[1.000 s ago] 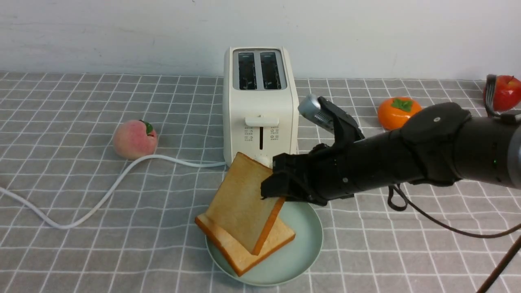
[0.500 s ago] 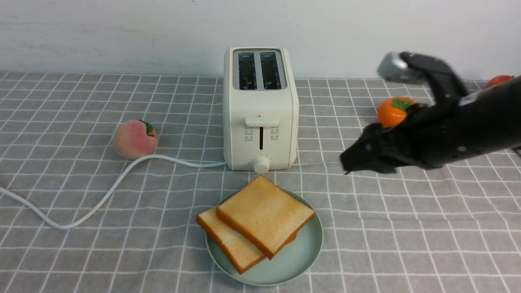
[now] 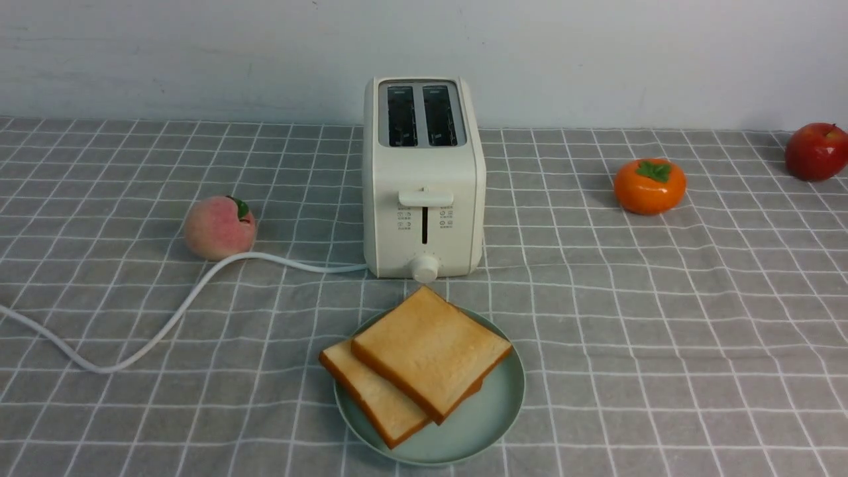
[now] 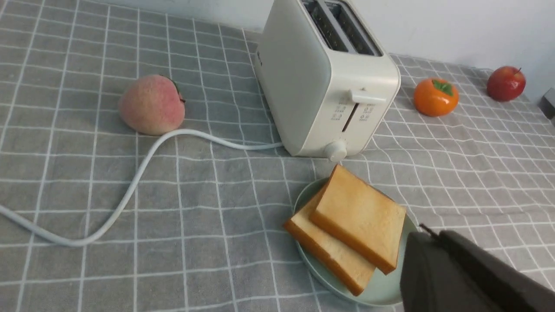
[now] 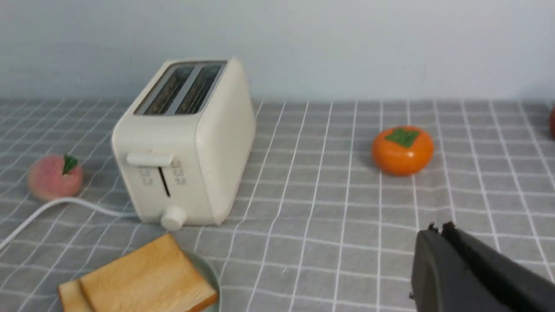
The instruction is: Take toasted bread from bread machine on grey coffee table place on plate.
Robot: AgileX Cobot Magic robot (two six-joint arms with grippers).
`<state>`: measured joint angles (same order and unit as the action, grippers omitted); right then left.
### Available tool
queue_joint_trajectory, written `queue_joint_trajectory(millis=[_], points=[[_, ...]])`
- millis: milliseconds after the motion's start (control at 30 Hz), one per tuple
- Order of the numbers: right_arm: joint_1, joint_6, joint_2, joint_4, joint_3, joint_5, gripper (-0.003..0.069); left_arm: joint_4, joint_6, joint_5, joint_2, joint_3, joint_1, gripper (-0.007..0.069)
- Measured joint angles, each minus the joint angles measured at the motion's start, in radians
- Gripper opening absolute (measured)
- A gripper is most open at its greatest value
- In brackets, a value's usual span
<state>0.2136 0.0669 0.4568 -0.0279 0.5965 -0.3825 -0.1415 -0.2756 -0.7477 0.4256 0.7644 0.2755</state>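
Both toasted bread slices lie on the plate; my right gripper looks closed, left gripper too; I stay clear.

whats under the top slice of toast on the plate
A second toast slice lies under the top slice, its left part showing. The rest of it and the plate centre beneath are covered.

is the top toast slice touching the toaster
Apart. The front view shows a strip of grey cloth between the top toast slice and the toaster; the slice's far corner stops short of the knob.
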Motion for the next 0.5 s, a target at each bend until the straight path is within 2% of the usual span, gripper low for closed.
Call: queue_joint_trajectory(millis=[67,133,267,500], points=[[0.000,0.003,-0.059,0.011,-0.089,0.090,-0.0015,0.000,0.000,0.010,0.000,0.000,0.000,-0.0014],[0.000,0.003,-0.165,0.014,-0.245,0.281,-0.0013,0.000,0.000,0.026,0.000,0.000,0.000,-0.0014],[0.000,0.003,-0.269,0.014,-0.366,0.480,-0.0010,0.000,-0.001,0.031,0.000,0.000,0.000,-0.0014],[0.000,0.003,-0.333,0.015,-0.399,0.542,-0.0008,0.000,-0.002,0.031,0.000,0.000,0.000,-0.0014]])
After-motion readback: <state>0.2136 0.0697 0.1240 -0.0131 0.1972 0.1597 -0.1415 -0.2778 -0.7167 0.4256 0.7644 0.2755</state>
